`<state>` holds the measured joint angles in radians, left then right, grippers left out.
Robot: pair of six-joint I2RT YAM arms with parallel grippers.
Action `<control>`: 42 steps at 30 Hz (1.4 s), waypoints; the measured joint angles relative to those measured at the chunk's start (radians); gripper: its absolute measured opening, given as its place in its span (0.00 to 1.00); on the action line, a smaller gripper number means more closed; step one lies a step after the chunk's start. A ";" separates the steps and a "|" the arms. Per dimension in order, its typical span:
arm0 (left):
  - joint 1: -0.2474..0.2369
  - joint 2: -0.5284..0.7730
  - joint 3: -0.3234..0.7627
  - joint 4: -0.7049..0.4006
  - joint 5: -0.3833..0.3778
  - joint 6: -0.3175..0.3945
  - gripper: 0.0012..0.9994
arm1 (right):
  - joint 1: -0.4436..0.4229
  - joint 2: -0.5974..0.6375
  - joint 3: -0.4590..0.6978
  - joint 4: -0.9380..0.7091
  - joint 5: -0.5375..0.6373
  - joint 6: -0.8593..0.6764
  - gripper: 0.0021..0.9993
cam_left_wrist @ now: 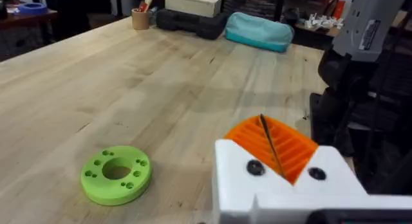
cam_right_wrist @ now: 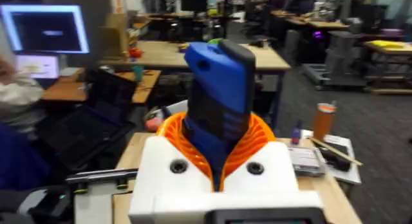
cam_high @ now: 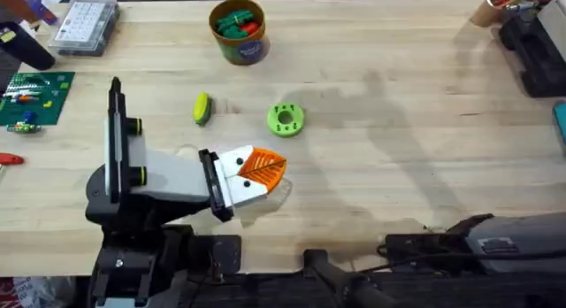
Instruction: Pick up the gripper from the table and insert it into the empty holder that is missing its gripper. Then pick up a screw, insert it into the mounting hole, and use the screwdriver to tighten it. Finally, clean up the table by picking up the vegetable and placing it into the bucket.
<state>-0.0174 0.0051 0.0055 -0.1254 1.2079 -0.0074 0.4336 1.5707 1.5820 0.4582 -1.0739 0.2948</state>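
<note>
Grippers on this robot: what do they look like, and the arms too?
Both the left gripper and the right gripper have white block bases with two black screw heads and orange ribbed pads. The right arm is dark, with a grey segment bearing a label.

bucket: stood at the table's far side
vegetable: lay nearer, left of the ring disc
left gripper: stood nearest, in front of the vegetable
compartment box: sat far left
</note>
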 joint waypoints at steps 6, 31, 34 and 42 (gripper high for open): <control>0.000 0.000 0.000 0.000 0.000 0.000 0.00 | 0.028 0.000 -0.045 0.070 -0.049 0.040 0.02; 0.000 0.000 0.000 0.000 0.000 0.000 0.00 | 0.115 -0.002 -0.351 0.813 -0.206 0.548 0.02; 0.000 0.000 0.000 0.000 0.000 0.000 0.00 | 0.126 -0.002 -0.351 0.814 -0.226 0.550 0.02; 0.000 0.000 0.000 0.000 0.000 0.000 0.00 | 0.130 -0.002 -0.351 0.814 -0.259 0.550 0.02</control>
<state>-0.0174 0.0051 0.0055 -0.1257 1.2079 -0.0074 0.5631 1.5684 1.2310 1.2724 -1.3333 0.8452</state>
